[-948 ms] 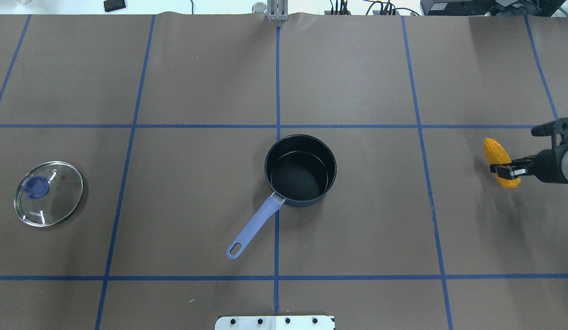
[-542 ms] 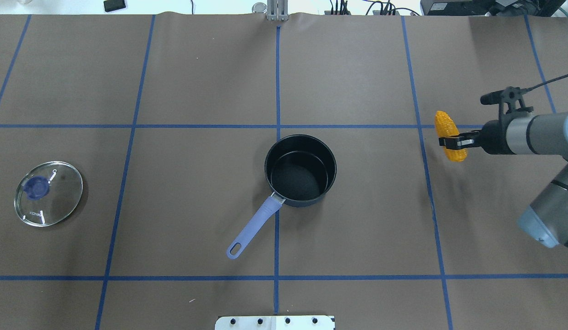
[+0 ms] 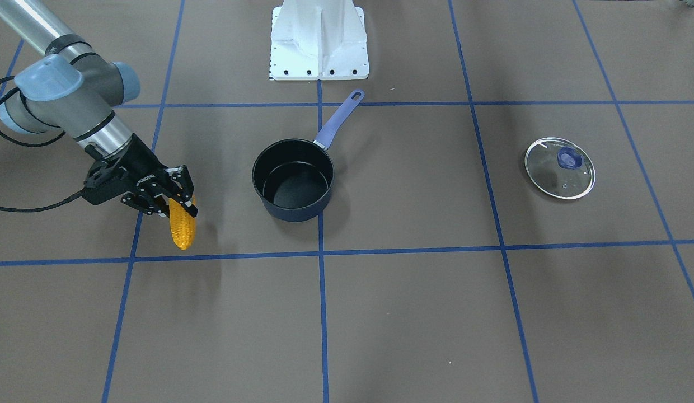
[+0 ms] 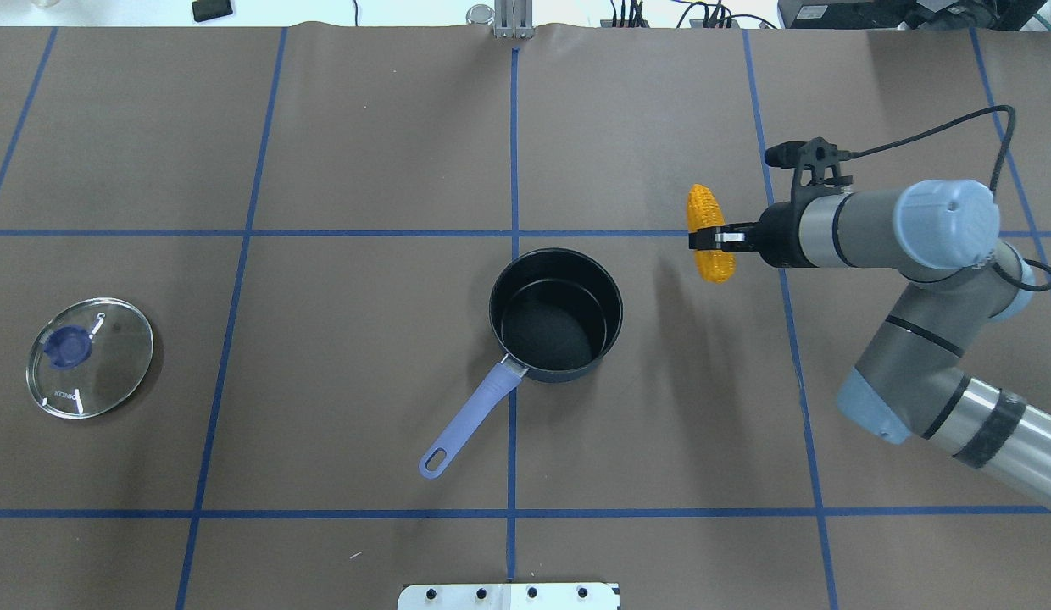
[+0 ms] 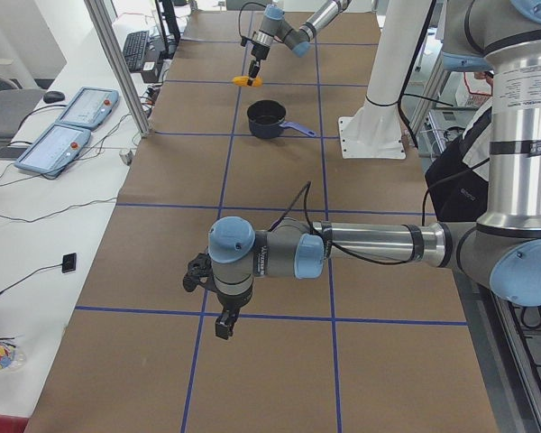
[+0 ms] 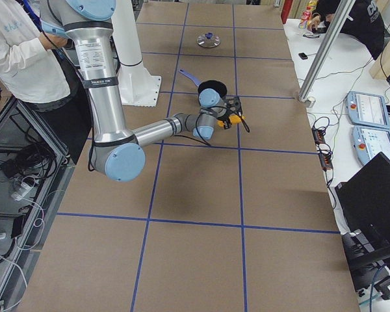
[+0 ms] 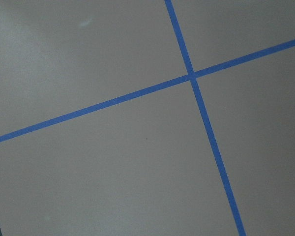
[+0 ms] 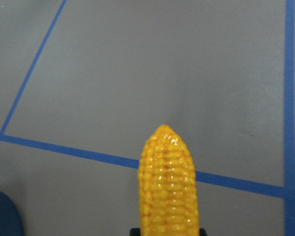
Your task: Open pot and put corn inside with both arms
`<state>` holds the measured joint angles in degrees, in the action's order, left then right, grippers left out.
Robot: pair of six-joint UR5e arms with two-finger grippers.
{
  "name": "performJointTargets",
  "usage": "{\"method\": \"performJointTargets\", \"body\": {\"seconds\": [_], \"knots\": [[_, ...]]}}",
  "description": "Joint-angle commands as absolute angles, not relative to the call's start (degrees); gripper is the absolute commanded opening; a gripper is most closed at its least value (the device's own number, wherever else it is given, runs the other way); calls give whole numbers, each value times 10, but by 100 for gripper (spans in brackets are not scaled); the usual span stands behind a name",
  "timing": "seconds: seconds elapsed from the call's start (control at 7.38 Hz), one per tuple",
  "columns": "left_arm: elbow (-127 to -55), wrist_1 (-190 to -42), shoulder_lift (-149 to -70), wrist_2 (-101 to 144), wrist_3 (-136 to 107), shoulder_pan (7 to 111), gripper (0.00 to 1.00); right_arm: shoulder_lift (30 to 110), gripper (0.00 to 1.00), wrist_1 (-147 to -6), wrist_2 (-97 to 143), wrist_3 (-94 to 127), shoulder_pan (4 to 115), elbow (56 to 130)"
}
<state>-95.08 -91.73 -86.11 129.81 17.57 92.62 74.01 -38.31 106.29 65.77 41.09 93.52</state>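
The dark navy pot (image 4: 547, 335) stands open and empty at the table's middle, its lavender handle (image 4: 470, 419) pointing toward my base. Its glass lid (image 4: 102, 364) lies flat on the table far to the left. My right gripper (image 4: 714, 239) is shut on the orange-yellow corn (image 4: 704, 210) and holds it above the table, right of the pot and a little farther out. The front view shows the corn (image 3: 182, 229) hanging tip-down from that gripper (image 3: 178, 202). The right wrist view shows the corn (image 8: 168, 182). My left gripper (image 5: 224, 323) shows only in the left side view, far from the pot; it is empty, but I cannot tell whether it is open or closed.
The white base plate (image 4: 508, 596) sits at the near edge. Blue tape lines grid the brown table. A person (image 6: 19, 52) stands beside the robot's base. Control tablets (image 5: 72, 117) lie on the side bench.
My right arm has swung left and farther out with the corn in its grip, closer to the pot. The pot and lid have not moved.
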Motion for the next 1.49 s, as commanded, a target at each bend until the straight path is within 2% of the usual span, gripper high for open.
{"method": "performJointTargets", "body": {"seconds": [0.0,0.41,0.54,0.81,0.95,1.08,1.35], "knots": [[-950,-918,-861,1298,176,925,99,694,0,-483,1028,732,369,1009],[-949,-917,-861,1298,176,925,99,645,0,-509,903,770,271,1010],[-949,-917,-861,1298,176,925,99,636,4,-511,863,770,244,1005],[-948,-917,-860,1298,176,925,99,626,39,-526,857,770,240,1005],[-948,-917,-860,1298,176,925,99,626,65,-526,857,770,240,1005],[-948,-918,-858,1298,177,925,99,627,100,-540,855,769,241,1005],[-949,-918,-852,1298,178,925,99,627,100,-546,860,768,250,1010]]}}
